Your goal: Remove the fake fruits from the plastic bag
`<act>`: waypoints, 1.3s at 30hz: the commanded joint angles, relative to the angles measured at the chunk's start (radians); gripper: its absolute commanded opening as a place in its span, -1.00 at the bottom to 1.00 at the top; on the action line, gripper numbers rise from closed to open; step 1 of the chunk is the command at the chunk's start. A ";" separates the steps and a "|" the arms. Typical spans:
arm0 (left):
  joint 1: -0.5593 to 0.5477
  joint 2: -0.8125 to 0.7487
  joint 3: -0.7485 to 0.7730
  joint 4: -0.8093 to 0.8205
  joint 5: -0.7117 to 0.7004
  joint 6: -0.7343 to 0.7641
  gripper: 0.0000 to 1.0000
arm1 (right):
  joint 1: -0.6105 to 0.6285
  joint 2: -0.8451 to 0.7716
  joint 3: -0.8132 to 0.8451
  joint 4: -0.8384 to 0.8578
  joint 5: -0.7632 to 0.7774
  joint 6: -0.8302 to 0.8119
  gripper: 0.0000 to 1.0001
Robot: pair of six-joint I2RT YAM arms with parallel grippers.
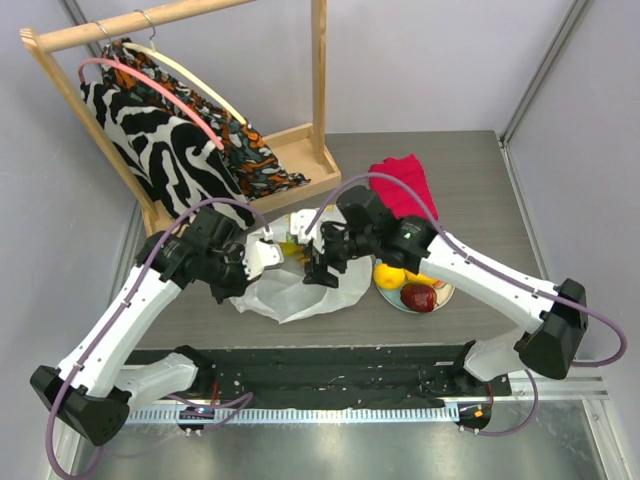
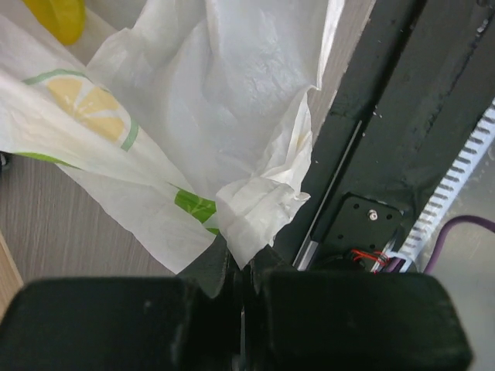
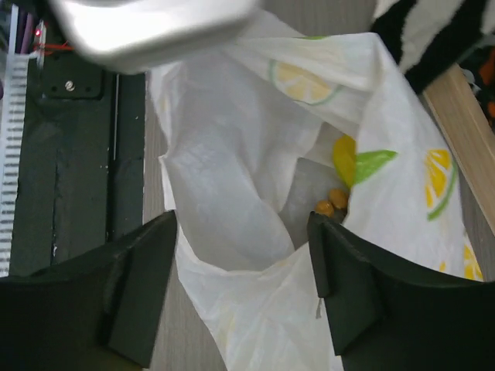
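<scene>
Your right end effector [image 3: 241, 232] is wide open; lemon [image 3: 344, 158] sits just ahead, upper right, inside the plastic bag [image 3: 224, 201] your left end effector [image 2: 241, 270] pinches.

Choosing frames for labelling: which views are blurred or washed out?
Top external: sharp, evenly lit. Left wrist: bag crisp, left hand blurred, dark. Right wrist: a pale shape at the top edge is out of focus and glary.
</scene>
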 commanded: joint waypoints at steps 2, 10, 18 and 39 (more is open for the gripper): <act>0.033 -0.039 -0.022 0.094 -0.029 -0.108 -1.00 | 0.063 0.077 -0.031 0.004 -0.015 -0.264 0.43; 0.070 -0.066 0.003 0.040 0.072 -0.119 -1.00 | 0.092 0.218 0.006 0.170 0.067 -0.458 0.05; 0.073 -0.091 0.049 -0.040 0.179 -0.105 -1.00 | 0.118 0.421 0.176 0.101 0.179 -0.473 -0.09; 0.160 -0.099 0.020 0.040 0.342 -0.248 -1.00 | 0.178 0.079 -0.273 0.380 0.185 -0.482 -0.11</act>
